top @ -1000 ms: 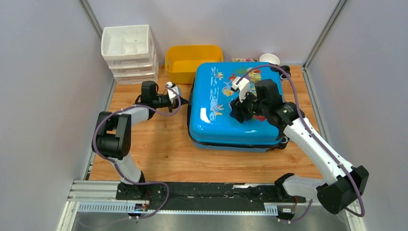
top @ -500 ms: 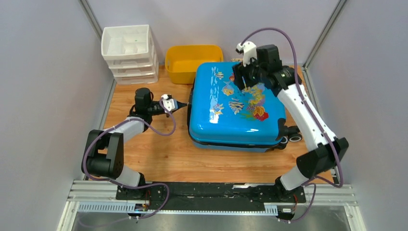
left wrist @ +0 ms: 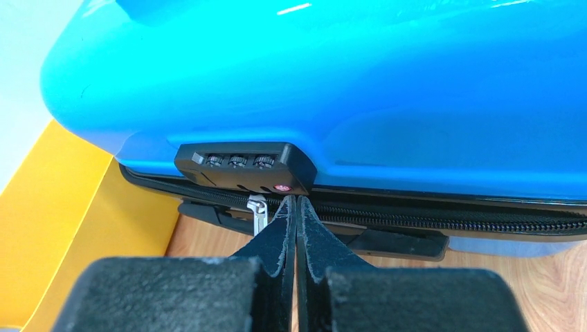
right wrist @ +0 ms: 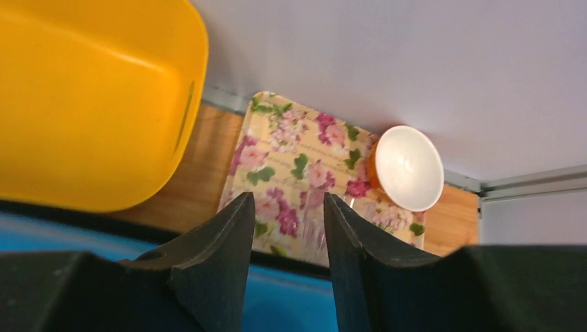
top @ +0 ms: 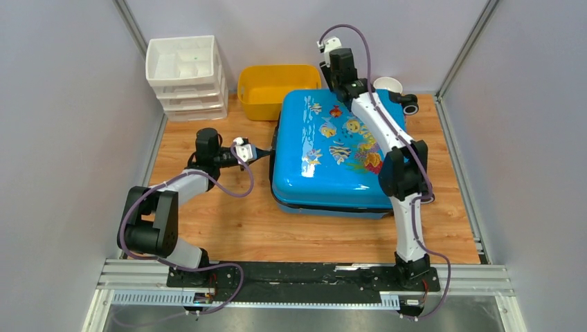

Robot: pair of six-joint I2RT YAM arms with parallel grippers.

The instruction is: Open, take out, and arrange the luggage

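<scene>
A white drawer unit (top: 185, 76) stands at the table's 10 o'clock corner. The left gripper (left wrist: 296, 207) has its fingers pressed together with nothing visible between them. Its tips sit at the luggage's 9 o'clock side, under the black combination lock (left wrist: 246, 166) and just beside the silver zip pull (left wrist: 257, 211). A yellow tub (top: 277, 86) sits at 12 o'clock. The luggage (top: 339, 155), a blue fish-print suitcase, lies flat and zipped shut right of centre. The right gripper (right wrist: 286, 202) hangs beyond its 12 o'clock edge, fingers spread and holding nothing, above a floral tray (right wrist: 304, 173) bearing a white bowl (right wrist: 408, 166).
</scene>
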